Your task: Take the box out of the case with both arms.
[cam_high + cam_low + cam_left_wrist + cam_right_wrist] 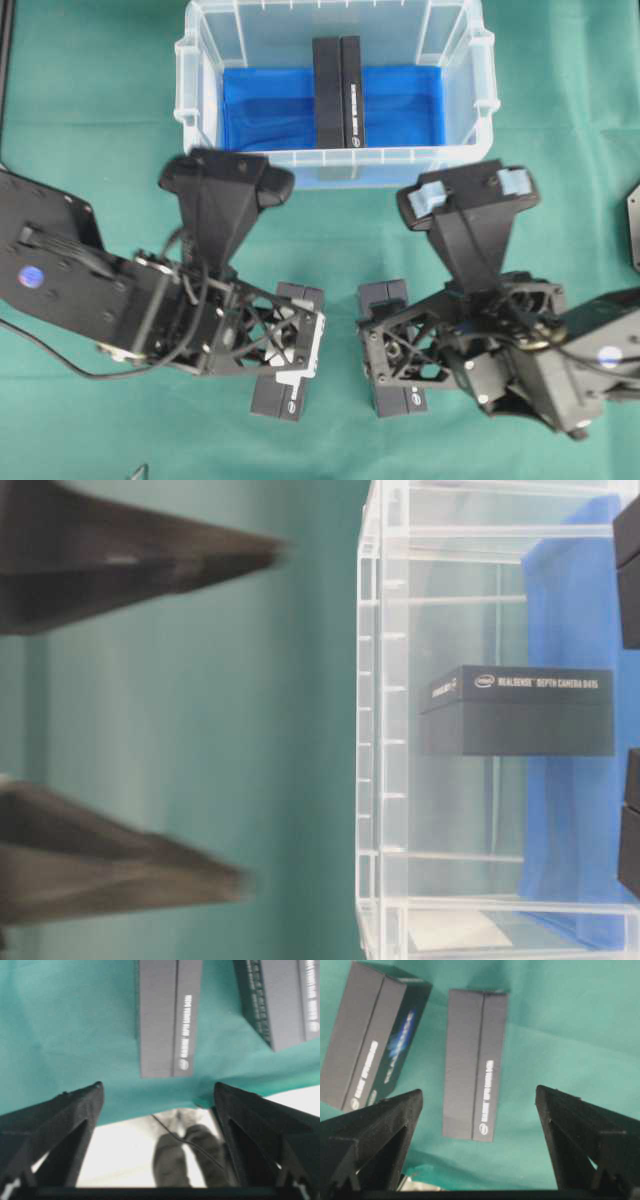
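Observation:
The clear case (pixel 190 70) stands at the back centre of the green cloth, with a blue liner (pixel 260 105) on its floor. One black box (pixel 338 92) lies inside it, also seen through the wall from table level as the box (pixel 520 710). Both arms are in front of the case, outside it. My left gripper (pixel 295 350) (pixel 157 1087) is open and holds nothing. My right gripper (pixel 385 350) (pixel 478 1090) is open too, also with nothing in it. Two blurred dark fingers (pixel 230 555) stand wide apart left of the case; I cannot tell whose.
Two more black boxes lie on the cloth outside the case, one under each gripper: a left box (pixel 280 400) (pixel 165 1015) and a right box (pixel 400 400) (pixel 475 1065). The table's front edge (pixel 125 1115) is close, with someone's shoes on the floor beyond it.

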